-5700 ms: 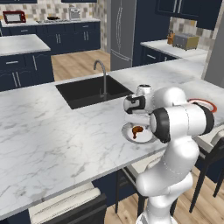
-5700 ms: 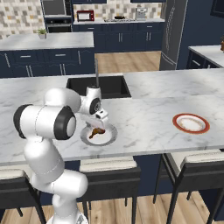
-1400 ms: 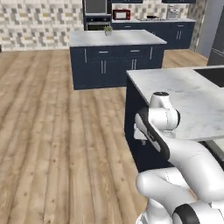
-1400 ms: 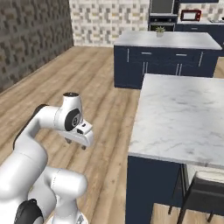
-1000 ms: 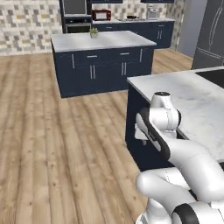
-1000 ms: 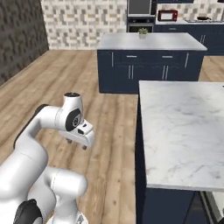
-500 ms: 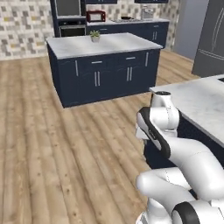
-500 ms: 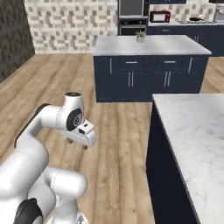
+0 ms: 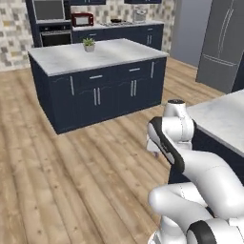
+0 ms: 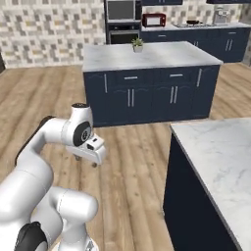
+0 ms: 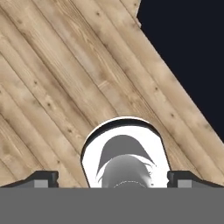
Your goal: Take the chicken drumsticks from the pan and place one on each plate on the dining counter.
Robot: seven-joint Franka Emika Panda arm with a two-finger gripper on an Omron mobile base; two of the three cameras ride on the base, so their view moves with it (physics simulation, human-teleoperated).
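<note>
My gripper (image 10: 93,163) hangs low over the wooden floor, tucked close to the arm, and peeks out beside the arm as my gripper (image 9: 153,152) in the left base view. In the hand view its fingertips (image 11: 41,177) stand wide apart, open, with nothing between them, above floor planks and a dark navy cabinet side (image 11: 188,52). A corner of the dining counter (image 10: 218,152) lies to my right, its bare marble also at the dining counter (image 9: 221,121). The drumsticks and plates are out of view. A small dark shape (image 10: 192,21) on the far stove counter is too small to identify.
A marble-topped navy island (image 10: 147,73) with a small potted plant (image 10: 138,45) stands ahead across open wooden floor (image 9: 71,181). Behind it are a wall oven (image 10: 120,19), a red microwave (image 10: 153,19) and, at the right of the left base view, a grey fridge (image 9: 214,43).
The whole picture has shifted as the base drives and turns: the island has swung toward the middle and the dining counter toward the right edge. The arm keeps its tucked pose, jaws open.
</note>
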